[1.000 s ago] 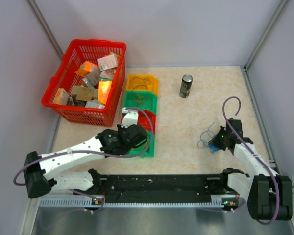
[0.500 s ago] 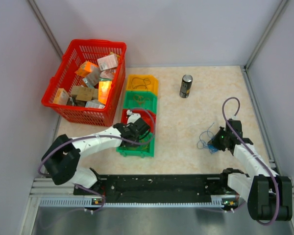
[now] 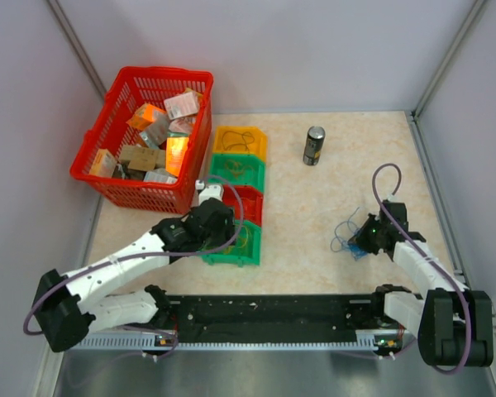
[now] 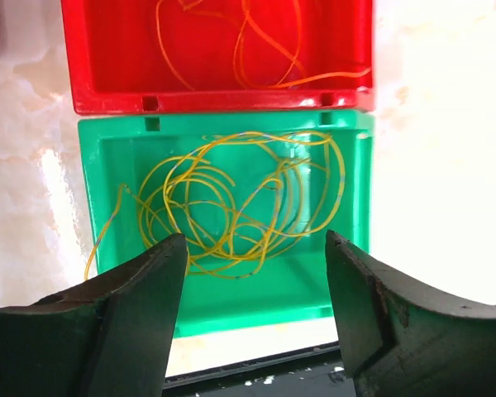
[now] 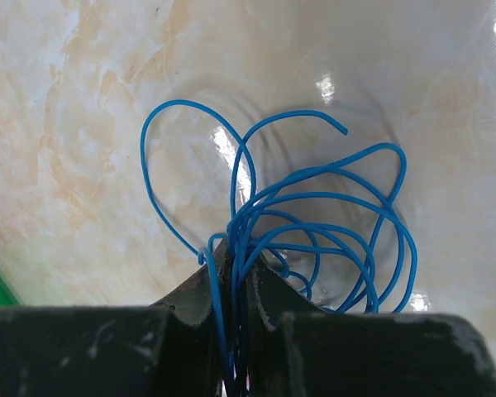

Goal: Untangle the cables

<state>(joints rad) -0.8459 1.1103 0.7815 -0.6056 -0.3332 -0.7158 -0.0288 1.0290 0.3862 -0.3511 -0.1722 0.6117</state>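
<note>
**left jaws parted over the near green bin**

since a second earlier the left gripper (image 4: 256, 248) had let go: its jaws, clenched before, stood spread with nothing between them. we also saw that the left arm had swung, its elbow now lower and further left in the top view than half a second before. the gripper hung above the near green bin (image 4: 264, 302), and a yellow cable (image 4: 231, 231) lay coiled loose inside that bin, one strand drooping over its left wall. just beyond, touching the green bin's far wall, sat the red bin (image 4: 215, 101) with an orange cable (image 4: 314, 80) in it.

the right gripper (image 5: 236, 269) had hardly shifted. it was clenched on the blue cable (image 5: 240, 227), several strands pinched between its fingers near the tips, while the rest of the loops fanned out ahead over the table (image 3: 298, 215). we could not tell whether the loops touched the tabletop.

in the top view the bins stood in one row, with another green bin (image 3: 238, 171) and a yellow bin (image 3: 240, 141) beyond the red one. a red basket (image 3: 161, 73) of boxes stood left of the row, and a can (image 3: 314, 145) stood upright on the right, well apart from the blue cable.
</note>
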